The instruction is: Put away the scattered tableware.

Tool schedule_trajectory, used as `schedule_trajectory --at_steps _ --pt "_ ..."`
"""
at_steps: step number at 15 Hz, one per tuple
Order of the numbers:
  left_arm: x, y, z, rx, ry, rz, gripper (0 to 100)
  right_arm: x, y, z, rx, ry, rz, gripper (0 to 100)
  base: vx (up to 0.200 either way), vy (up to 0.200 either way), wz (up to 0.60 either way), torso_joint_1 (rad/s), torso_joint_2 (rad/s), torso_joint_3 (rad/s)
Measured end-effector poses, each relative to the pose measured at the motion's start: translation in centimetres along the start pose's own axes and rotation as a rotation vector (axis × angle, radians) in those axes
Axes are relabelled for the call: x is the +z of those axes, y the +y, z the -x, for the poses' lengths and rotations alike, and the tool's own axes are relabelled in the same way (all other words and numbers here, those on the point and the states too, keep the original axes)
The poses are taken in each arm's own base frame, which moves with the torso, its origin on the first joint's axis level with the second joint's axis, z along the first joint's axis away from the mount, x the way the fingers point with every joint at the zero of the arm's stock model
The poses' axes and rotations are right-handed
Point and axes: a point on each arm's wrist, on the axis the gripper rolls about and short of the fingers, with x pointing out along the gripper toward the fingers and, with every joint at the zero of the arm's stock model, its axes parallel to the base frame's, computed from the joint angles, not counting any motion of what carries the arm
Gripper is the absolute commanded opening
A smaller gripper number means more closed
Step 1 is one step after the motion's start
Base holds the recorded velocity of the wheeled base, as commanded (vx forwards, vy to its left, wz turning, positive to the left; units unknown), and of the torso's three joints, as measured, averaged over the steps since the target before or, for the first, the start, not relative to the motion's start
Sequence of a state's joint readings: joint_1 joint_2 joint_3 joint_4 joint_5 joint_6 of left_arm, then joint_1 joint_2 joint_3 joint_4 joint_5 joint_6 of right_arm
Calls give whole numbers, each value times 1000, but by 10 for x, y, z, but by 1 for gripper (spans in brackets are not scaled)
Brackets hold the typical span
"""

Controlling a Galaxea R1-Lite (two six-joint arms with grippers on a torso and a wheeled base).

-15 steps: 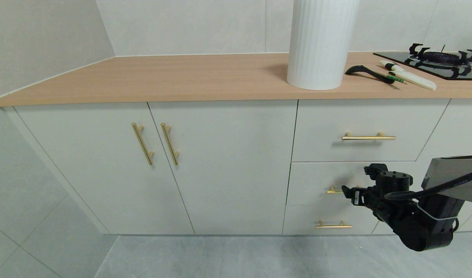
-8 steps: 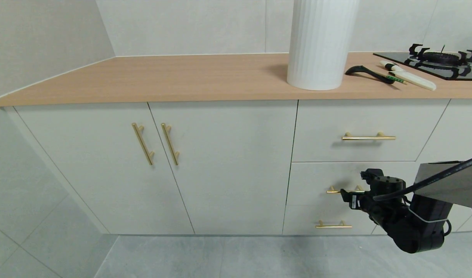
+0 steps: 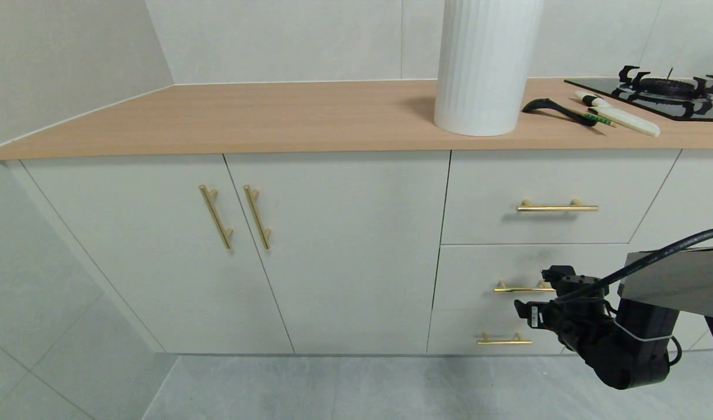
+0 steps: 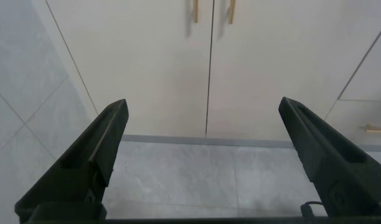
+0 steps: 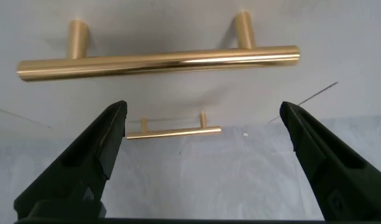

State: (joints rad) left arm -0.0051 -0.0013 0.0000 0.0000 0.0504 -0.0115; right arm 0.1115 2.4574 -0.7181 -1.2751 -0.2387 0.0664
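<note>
A: Right gripper [image 3: 537, 291] status?
B: Jaws wide apart, nothing between them. It sits low in front of the drawer stack, at the middle handle [image 5: 159, 59]. In the wrist view the bar lies beyond the fingertips, not between them. Can't tell if there's contact; it looks clear.
A: Left gripper [image 4: 203, 106]?
B: Also spread and holding nothing. It faces the lower part of the double doors [image 4: 209, 62] and the floor [image 4: 178, 174].
A: Where's the tableware?
B: On the counter [image 3: 245, 116], right end. The black ladle [image 3: 557, 109] is just beside the white vase [image 3: 484, 64]. The white knife [image 3: 621, 119] lies near it, along the edge of the hob [image 3: 665, 87]. A thin green-ended stick [image 3: 600, 119] lies between ladle and knife. Can't tell what it is, or whether it touches them.
A: Drawers?
B: All three shut. The top handle [image 3: 557, 206] is above the gripper. The bottom handle [image 3: 503, 340] is below the middle one, near the floor. The doors are shut too.
</note>
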Motion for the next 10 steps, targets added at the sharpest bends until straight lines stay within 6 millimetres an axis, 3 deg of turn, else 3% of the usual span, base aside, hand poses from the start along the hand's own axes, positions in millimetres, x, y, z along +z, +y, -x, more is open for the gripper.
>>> schedule_trajectory --at_steps 5,10 --pt "0 0 0 0 0 0 100 26 1 23 60 -36 -6 100 0 0 0 0 0 0" --pt "0 0 0 -1 0 0 100 34 4 13 63 -78 -18 100 0 0 0 0 0 0"
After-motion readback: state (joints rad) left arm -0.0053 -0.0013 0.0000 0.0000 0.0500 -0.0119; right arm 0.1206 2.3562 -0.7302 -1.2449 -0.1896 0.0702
